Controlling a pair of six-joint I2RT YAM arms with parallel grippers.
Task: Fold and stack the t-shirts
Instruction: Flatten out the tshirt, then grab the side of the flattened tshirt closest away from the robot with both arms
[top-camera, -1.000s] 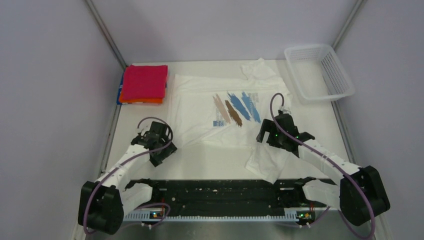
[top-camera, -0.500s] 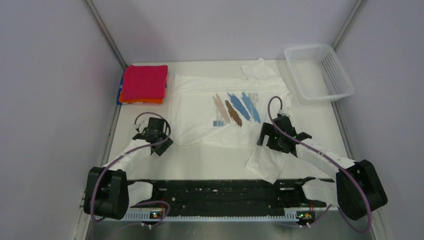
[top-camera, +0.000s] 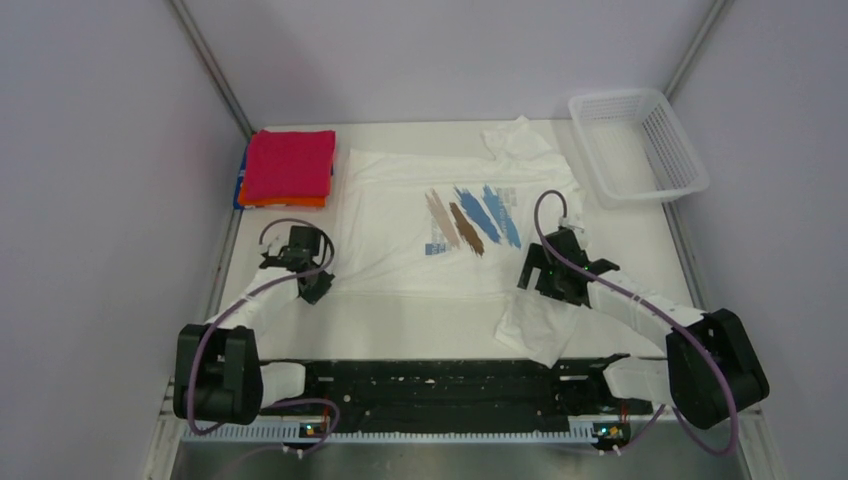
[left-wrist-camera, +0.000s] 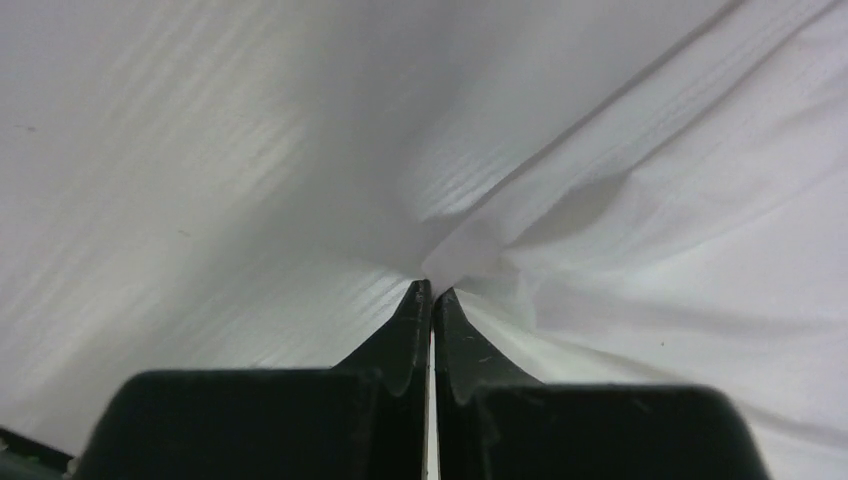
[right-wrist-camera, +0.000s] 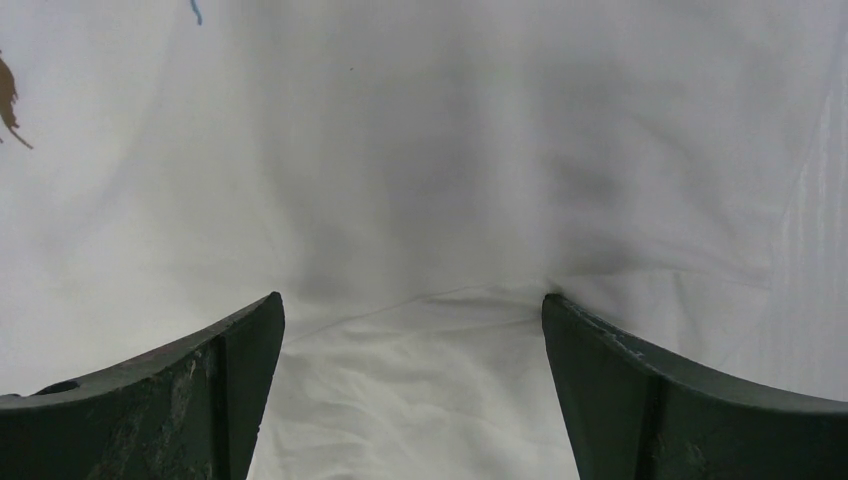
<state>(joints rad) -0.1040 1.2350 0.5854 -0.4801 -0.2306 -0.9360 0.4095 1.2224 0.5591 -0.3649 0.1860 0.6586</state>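
Pinching near-left corner of white t-shirt (top-camera: 395, 235) with left hand (left-wrist-camera: 431, 292), closed on cloth; right hand (right-wrist-camera: 412, 305) spread wide over shirt's right side. Shirt spread on tabletop (top-camera: 400, 320). I judge fabric limp, light; grip edges.

No legible text or labels anywhere.

Far right corner of the tabletop (top-camera: 400, 320): a white mesh basket (top-camera: 630, 150), upright, open side up, sitting askew against the right edge. Plain white surface all the way across. Grey panels (top-camera: 100, 200) closing off left, far and right sides, with a slanting metal post (top-camera: 213, 70) above the far left corner.
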